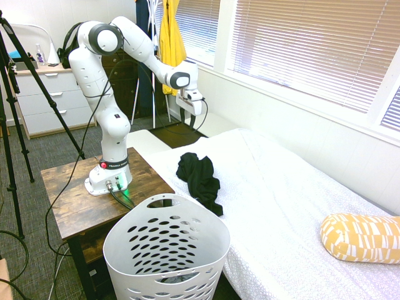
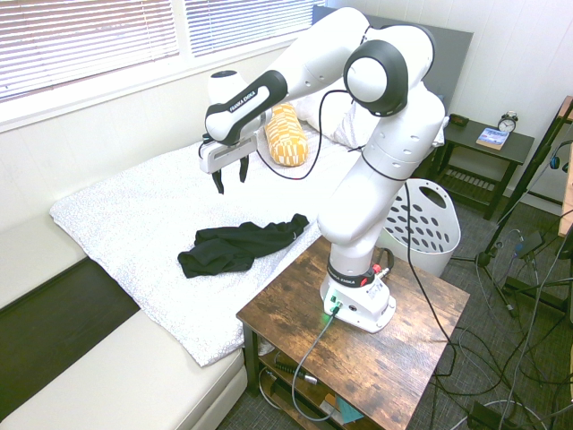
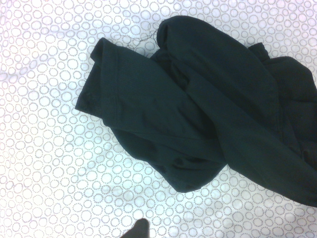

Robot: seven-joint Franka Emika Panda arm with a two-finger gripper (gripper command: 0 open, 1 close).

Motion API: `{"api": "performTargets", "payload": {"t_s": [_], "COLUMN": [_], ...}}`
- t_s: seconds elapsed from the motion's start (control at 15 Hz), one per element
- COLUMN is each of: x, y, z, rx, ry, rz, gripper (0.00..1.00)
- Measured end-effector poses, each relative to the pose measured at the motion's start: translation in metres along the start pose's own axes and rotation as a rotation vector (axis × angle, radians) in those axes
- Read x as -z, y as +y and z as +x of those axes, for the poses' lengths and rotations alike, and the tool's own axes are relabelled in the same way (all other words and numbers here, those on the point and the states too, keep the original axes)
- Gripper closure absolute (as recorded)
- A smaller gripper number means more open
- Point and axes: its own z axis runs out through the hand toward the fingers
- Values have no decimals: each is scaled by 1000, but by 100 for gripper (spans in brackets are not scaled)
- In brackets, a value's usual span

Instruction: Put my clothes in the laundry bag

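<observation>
The white perforated laundry basket (image 1: 167, 240) stands beside the wooden table's (image 2: 394, 349) corner; the black garment (image 2: 242, 245) lies near the bed's (image 2: 134, 210) edge. The gripper (image 2: 231, 182) is open.

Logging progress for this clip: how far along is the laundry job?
Nothing looks done: the black garment lies crumpled on the bed, outside the white basket.

In hand: nothing; the pincer is open above the bed.

Left: the whole pickup, carry and drop into the basket, which stands beside the wooden table.
</observation>
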Motion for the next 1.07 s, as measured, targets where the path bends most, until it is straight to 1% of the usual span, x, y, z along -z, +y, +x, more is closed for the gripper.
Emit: {"api": "performTargets", "payload": {"t_s": [0.13,0.27,0.47,0.53,0.6,0.8,0.93,1.07], "x": [0,-5,-27,-37,-50,-97,-129,-158], "y": [-2,-7,-17,-19,-20,-32,-43,-54], "z": [0,-3,1,8,17,41,54,65], "rx": [13,35,149,166,168,113,72,61], "ry": [1,-3,-37,-46,-53,-69,-115,-150], "rz": [9,-1,-13,-8,-7,-14,-21,-34], "gripper": [0,0,0,0,0,0,0,0]}}
